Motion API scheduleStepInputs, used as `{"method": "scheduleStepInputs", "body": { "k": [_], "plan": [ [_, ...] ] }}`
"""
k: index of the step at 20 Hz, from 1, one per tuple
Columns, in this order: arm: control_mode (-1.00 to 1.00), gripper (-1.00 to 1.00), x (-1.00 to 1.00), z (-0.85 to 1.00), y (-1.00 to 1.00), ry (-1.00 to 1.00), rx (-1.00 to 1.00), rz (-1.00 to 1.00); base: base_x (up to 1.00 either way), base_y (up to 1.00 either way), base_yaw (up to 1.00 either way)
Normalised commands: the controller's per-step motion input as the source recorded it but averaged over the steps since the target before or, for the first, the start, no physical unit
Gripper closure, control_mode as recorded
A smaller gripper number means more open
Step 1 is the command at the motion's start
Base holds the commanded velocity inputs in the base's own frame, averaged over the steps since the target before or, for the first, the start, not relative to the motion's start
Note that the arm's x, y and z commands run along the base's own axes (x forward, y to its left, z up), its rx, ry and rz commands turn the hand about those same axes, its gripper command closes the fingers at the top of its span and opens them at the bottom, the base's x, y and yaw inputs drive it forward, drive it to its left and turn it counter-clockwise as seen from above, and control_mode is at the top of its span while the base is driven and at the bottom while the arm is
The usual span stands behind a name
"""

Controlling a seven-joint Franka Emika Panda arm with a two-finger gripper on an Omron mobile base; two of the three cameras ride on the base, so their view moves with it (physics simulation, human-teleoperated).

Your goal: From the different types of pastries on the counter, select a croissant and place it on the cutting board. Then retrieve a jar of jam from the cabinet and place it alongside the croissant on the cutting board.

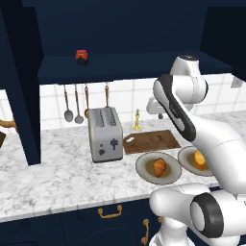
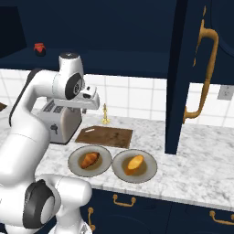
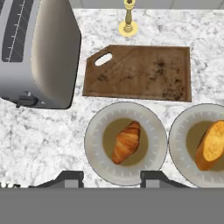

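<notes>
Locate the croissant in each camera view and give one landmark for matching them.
Left base view: croissant on the left plate, lower right of centre.
Right base view: croissant on the left plate, left of centre.
Hand view: croissant on the plate at centre.
Shared landmark: the cutting board just behind the plates.

A white tiled wall (image 1: 125,93) runs behind the worktop, and four ladles and spoons (image 1: 76,103) hang from it on the left. A silver toaster (image 1: 104,133) stands near the middle, with a small brass candlestick (image 1: 137,120) to its right, close against the tiles. Below the front edge are navy drawers (image 2: 151,210) with curved gold handles (image 2: 123,200). On the right a tall navy door (image 2: 201,68) carries a long gold handle (image 2: 204,73), and a pale wall socket (image 2: 224,92) sits on the tiles beyond it.
</notes>
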Motion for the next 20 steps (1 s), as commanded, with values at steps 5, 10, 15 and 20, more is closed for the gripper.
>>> {"method": "scheduleStepInputs", "body": {
  "k": [5,10,15,20],
  "plan": [
    [-1.00,-1.00,-0.08,-0.08,0.00,0.07,0.00,0.00,0.00,0.00,0.00],
    [-1.00,-1.00,-0.25,-0.50,0.00,0.14,0.02,0.00,0.00,0.00,0.00],
    [-1.00,-1.00,-0.01,-0.66,0.00,0.26,0.02,0.00,0.00,0.00,0.00],
    [-1.00,-1.00,0.00,-0.77,0.00,0.35,0.01,0.00,0.00,0.00,0.00]
  ]
}}
